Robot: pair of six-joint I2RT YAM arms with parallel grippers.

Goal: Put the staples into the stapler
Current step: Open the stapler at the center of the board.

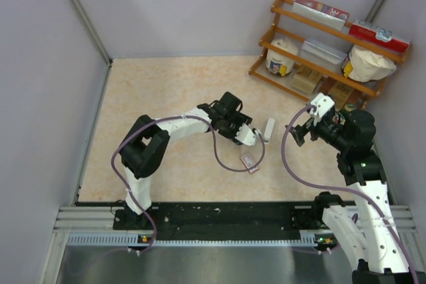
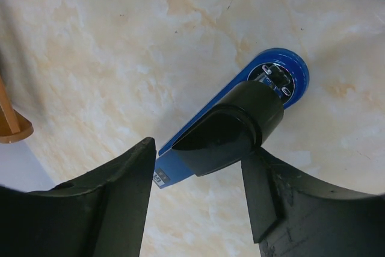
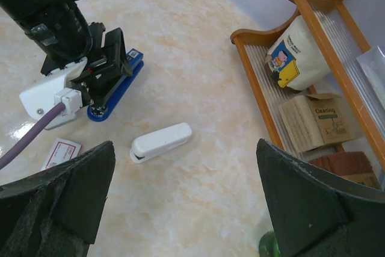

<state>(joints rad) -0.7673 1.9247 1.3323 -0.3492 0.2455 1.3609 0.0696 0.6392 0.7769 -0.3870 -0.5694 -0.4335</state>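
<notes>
The blue stapler with its black top lies flat on the marbled table. My left gripper stands over its rear end, one finger against each side, closing on it. From the right wrist view the stapler pokes out beneath that gripper. In the top view the left gripper covers it. No staples show; a small red-and-white box lies closed just in front of the left gripper, also seen as the box. My right gripper hangs wide open above the table, empty, and the right gripper is right of the staplers.
A white stapler lies between the two grippers, the same white stapler close to the left gripper. A wooden rack with bags and boxes stands at the back right. The left arm's purple cable loops over the table.
</notes>
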